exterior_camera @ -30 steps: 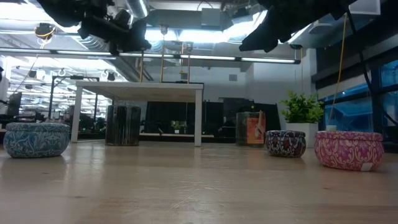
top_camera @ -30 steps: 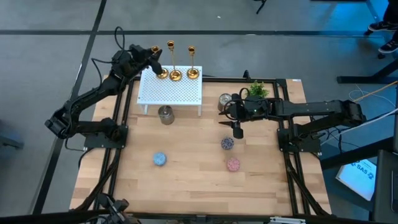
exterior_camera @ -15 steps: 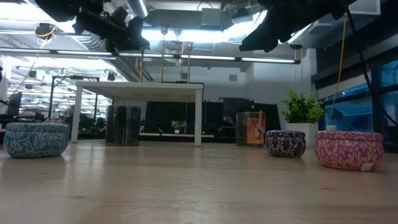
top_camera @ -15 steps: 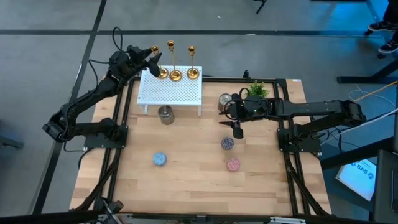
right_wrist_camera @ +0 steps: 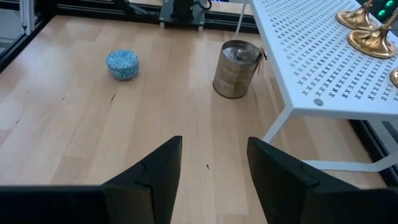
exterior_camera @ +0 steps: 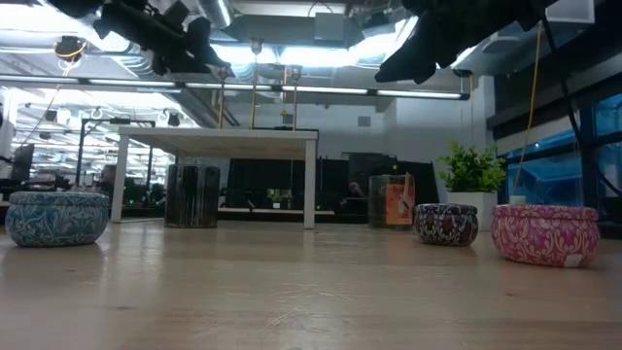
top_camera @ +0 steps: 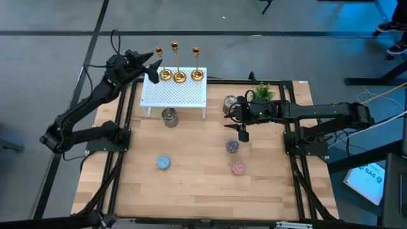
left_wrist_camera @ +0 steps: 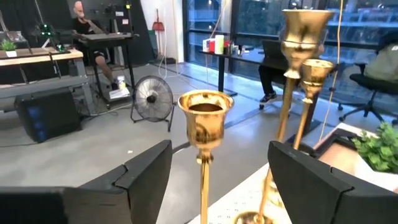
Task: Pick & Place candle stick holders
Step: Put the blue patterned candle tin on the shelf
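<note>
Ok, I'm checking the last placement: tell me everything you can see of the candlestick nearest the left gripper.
The leftmost candle stick holder is shiny gold metal: a thin tall stem, a small cup on top, a round flared base. It stands upright on the white perforated shelf, at its back left corner, first in a row of three. The left gripper is open beside it, and its fingers do not touch the stem.

A clear gap is left on either side of the nearest candlestick between the left gripper's parted fingers; two more candlesticks are stood just beyond.
</note>
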Available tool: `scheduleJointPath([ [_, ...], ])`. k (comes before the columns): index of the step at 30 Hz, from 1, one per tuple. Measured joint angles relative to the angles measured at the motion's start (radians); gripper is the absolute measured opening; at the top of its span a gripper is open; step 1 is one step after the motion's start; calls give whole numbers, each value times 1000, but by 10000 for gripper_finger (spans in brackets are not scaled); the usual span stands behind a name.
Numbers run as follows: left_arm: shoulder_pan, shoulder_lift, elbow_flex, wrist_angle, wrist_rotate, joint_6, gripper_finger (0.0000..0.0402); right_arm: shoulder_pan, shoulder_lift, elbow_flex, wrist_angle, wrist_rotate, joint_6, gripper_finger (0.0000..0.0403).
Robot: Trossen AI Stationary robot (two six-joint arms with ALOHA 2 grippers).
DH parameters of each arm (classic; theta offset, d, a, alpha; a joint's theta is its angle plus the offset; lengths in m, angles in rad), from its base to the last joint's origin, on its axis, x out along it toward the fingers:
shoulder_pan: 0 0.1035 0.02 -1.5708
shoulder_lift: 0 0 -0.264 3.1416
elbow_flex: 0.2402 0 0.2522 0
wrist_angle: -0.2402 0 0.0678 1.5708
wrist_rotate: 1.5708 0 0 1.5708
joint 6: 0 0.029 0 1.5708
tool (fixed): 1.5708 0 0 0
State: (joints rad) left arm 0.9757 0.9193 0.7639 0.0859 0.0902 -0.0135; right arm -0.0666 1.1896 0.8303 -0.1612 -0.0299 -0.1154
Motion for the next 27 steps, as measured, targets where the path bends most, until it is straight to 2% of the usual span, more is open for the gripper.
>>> scheduleJointPath([
  [6,-38,-104,0,-139,0,4,264,0,0,0,3,0,0,185],
  [14,-157,-210,0,-284,0,28,261,0,0,0,8,0,0,185],
  [27,-381,-225,0,-416,-8,84,260,0,0,0,11,0,0,185],
])
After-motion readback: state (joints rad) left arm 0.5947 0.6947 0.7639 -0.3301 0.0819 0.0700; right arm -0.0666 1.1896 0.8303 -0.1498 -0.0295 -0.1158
